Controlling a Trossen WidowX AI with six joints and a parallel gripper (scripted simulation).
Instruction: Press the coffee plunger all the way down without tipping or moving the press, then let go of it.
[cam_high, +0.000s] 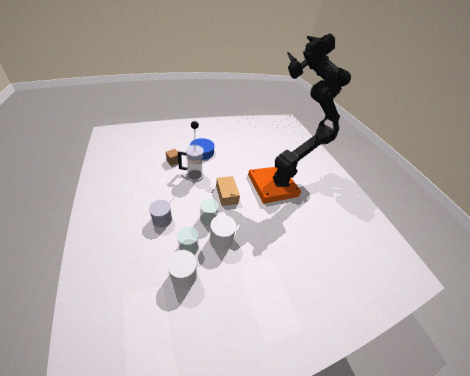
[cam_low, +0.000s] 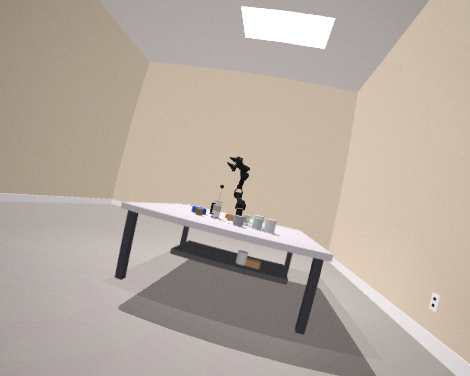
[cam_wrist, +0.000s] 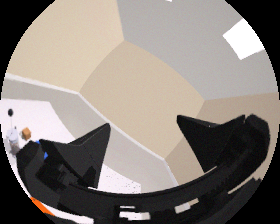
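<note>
Claw hangs high above the desk, fingers wide apart, gripping nothing; coffee press stands upright, its plunger knob raised.

The arm was matte black throughout, built of blocky jointed segments. It stood on a square orange base plate bearing small dark screw heads. The gripper carried two black, pointed fingers.
</note>
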